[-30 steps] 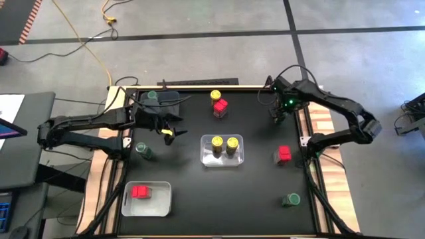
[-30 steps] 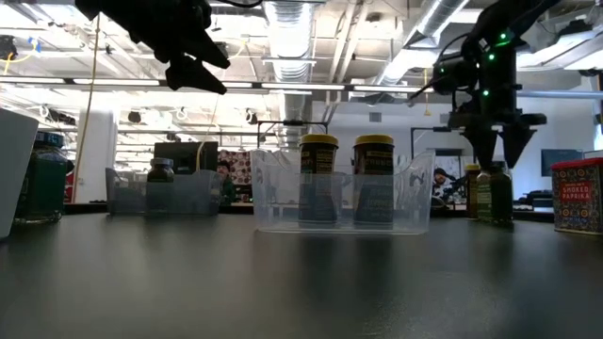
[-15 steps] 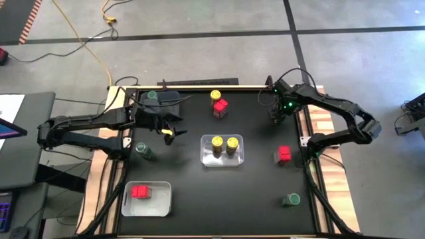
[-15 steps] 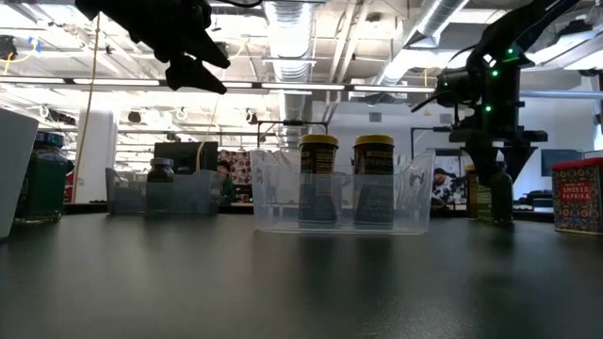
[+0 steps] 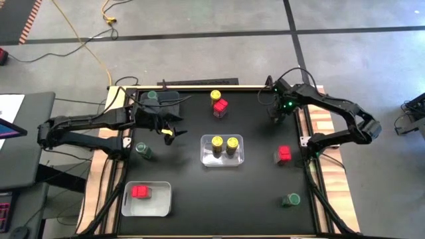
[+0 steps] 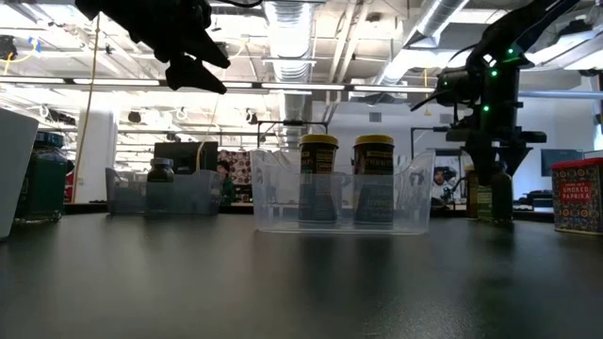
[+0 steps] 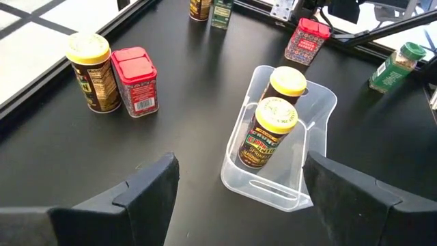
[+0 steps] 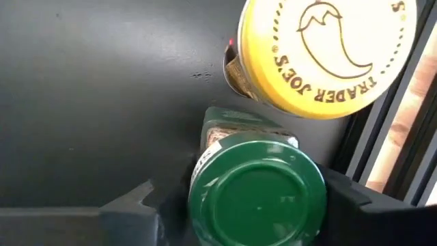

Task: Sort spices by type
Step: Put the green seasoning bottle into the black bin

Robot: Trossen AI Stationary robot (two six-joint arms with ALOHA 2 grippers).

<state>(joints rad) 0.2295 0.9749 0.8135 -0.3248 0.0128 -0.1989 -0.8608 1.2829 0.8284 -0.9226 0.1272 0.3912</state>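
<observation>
Down at the far right corner of the bench (image 5: 259, 192), the right hand (image 8: 254, 199) has dropped over the green-lidded jar (image 8: 257, 193) since a second ago, and its fingers have drawn in around it; the left hand (image 7: 239, 188) has not stirred. The right hand's fingers now sit on either side of the green lid, close against it, though I can't say the squeeze is finished. Very near that jar, on the side away from the wrist, stands a yellow-lidded jar (image 8: 328, 51), its lid just clear of the green one from where the wrist camera looks.

That closeness is the worry. If the hand lifts or swings before the grip is firm, the green jar could slip out and tip. Even with a good hold, dragging it sideways might knock the yellow neighbour over or nudge it toward the bench edge, which lies right beside both jars. A straight lift looks safest to me.

The left hand hangs above the bench with its fingers spread and nothing between them; ahead of it sits the clear tray (image 7: 307, 123) holding two yellow-lidded jars (image 7: 270, 130), with another yellow jar (image 7: 92, 72) and a red-topped jar (image 7: 134, 80) just beside each other farther off.
</observation>
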